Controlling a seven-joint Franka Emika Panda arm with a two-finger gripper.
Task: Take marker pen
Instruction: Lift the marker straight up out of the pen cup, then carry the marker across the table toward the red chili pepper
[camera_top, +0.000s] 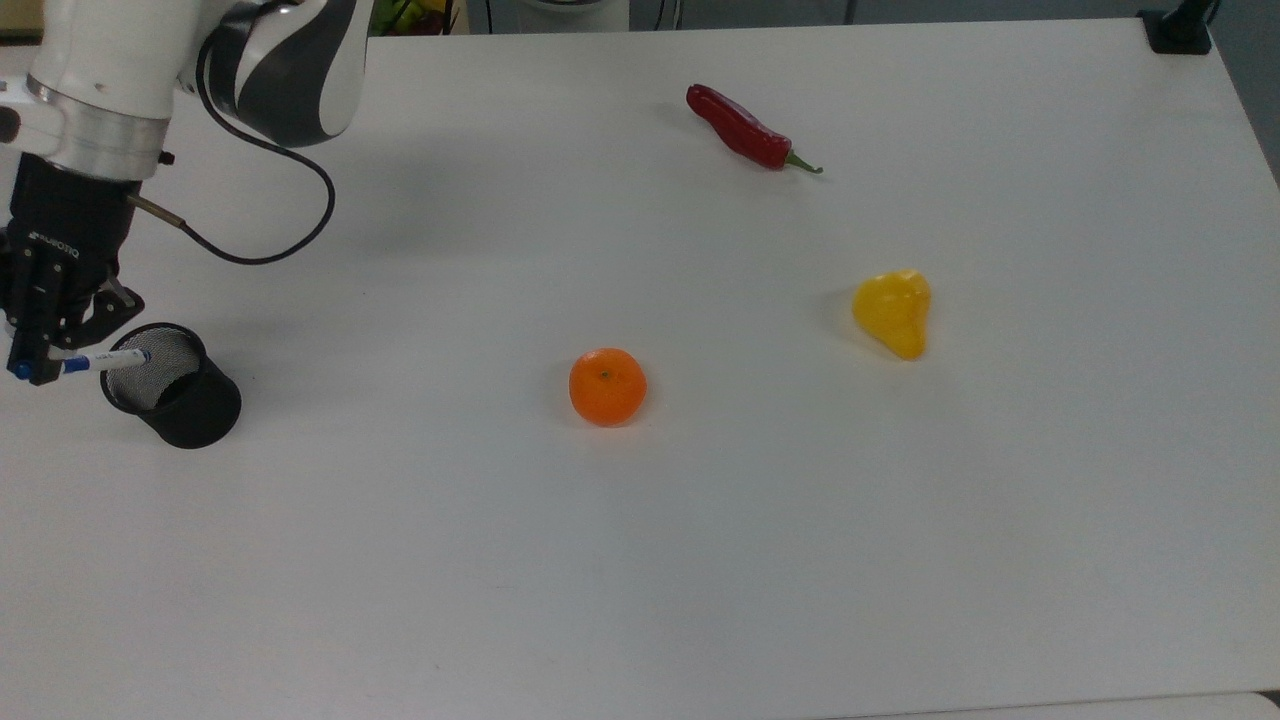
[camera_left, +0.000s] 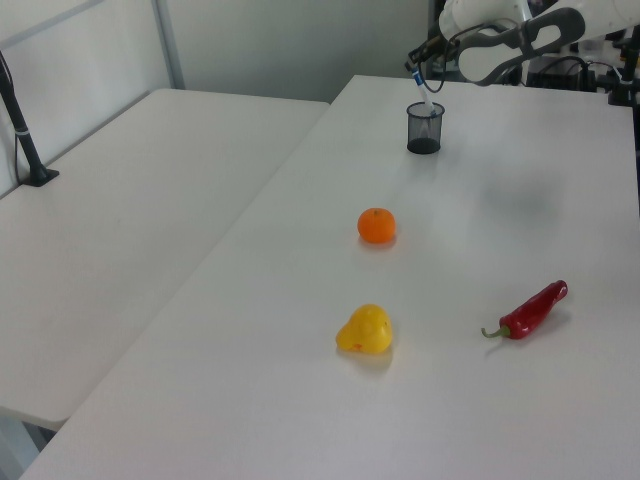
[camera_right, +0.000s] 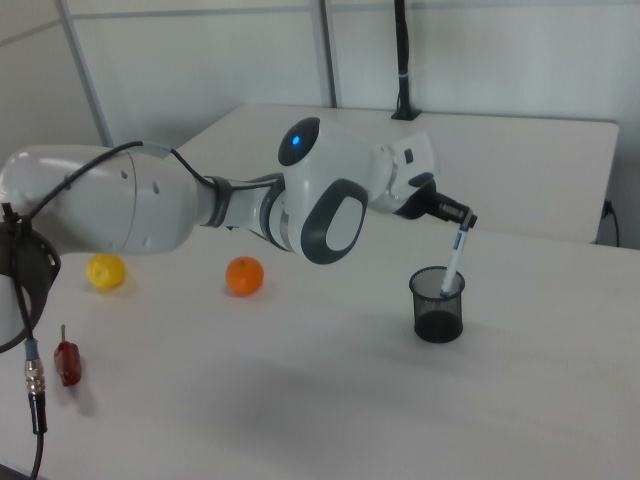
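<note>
The marker pen (camera_top: 108, 360), white with blue ends, is gripped at its upper end by my gripper (camera_top: 40, 363), which is shut on it. It hangs upright and slightly tilted over a black mesh cup (camera_top: 172, 385) at the top view's left edge. In the right view the marker pen (camera_right: 455, 258) hangs from the gripper (camera_right: 463, 227), and its lower end still dips just inside the cup (camera_right: 437, 305). In the left view the marker pen (camera_left: 424, 94) stands above the cup (camera_left: 424, 128) under the gripper (camera_left: 417, 72).
On the white table (camera_top: 700, 560) lie an orange (camera_top: 607, 386), a yellow pear-shaped fruit (camera_top: 893, 312) and a red chilli (camera_top: 745, 129). A black clamp (camera_top: 1180, 28) sits at the top view's far right corner. A second table (camera_left: 120, 220) adjoins in the left view.
</note>
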